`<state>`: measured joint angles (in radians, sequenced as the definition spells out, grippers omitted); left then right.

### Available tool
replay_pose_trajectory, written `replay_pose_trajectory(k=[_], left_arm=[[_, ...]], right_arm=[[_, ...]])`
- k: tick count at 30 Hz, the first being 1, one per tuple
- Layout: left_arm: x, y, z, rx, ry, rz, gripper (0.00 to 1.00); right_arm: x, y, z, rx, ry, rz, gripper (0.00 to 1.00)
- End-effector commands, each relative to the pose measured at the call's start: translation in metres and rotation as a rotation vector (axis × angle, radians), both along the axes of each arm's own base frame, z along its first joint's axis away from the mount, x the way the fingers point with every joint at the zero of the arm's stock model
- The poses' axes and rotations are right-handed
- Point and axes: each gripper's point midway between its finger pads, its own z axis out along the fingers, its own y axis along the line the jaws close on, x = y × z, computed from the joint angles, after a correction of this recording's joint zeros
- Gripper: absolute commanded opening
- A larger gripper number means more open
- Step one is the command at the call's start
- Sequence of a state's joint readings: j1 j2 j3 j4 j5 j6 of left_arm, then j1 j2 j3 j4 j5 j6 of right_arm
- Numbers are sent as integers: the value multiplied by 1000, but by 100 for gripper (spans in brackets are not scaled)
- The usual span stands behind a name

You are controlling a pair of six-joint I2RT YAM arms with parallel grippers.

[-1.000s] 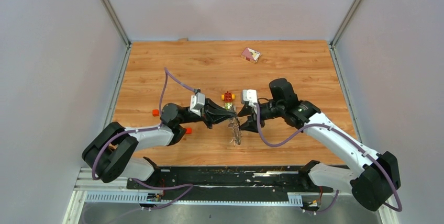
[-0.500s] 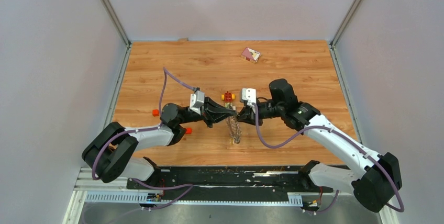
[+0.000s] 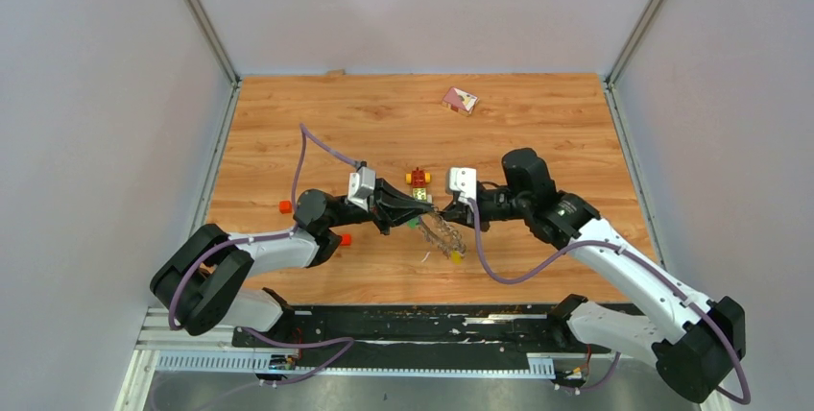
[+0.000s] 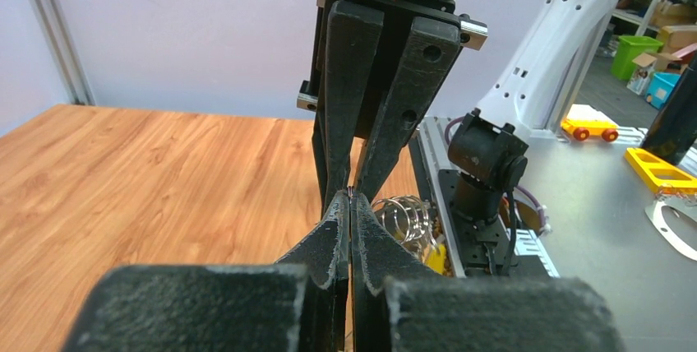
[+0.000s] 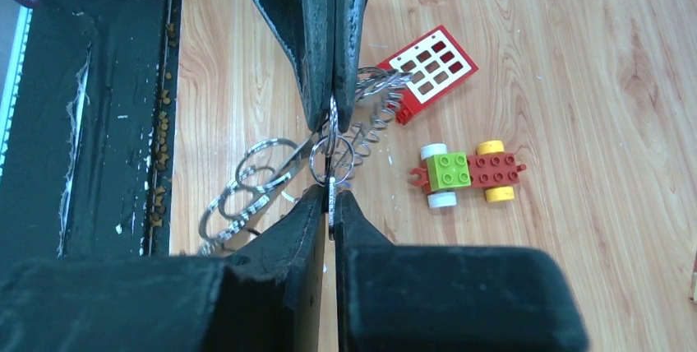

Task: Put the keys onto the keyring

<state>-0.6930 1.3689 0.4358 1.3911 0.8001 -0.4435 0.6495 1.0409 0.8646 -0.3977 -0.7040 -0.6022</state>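
Grip step: keyring (image 3: pixel 439 234) is clamped btwn L hand (image 4: pixel 351 204) & R hand (image 5: pixel 331 204), both pinched shut on it; coil prob. to be parted next.

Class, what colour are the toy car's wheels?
The toy car has two white, two yellow; right wrist view.

Toy car (image 5: pixel 468 173) near a red window panel (image 5: pixel 427 64) (both on wooden table (image 3: pixel 538 123)).

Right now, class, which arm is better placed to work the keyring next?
Probably the right: the right gripper pinches the keyring tip-to-tip with the left gripper, which looks clamped as a steady anchor.
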Motion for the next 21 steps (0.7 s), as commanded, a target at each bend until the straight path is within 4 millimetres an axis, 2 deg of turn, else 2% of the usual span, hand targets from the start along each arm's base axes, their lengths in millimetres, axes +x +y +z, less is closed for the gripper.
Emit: replay_pose_trajectory(k=[1, 21], left_arm=[[-1, 0, 27, -64, -102, 0, 0], [8, -5, 9, -13, -93, 23, 0]], right_arm=[[1, -5, 16, -11, -74, -1, 0], [2, -6, 35, -101, -129, 3, 0]])
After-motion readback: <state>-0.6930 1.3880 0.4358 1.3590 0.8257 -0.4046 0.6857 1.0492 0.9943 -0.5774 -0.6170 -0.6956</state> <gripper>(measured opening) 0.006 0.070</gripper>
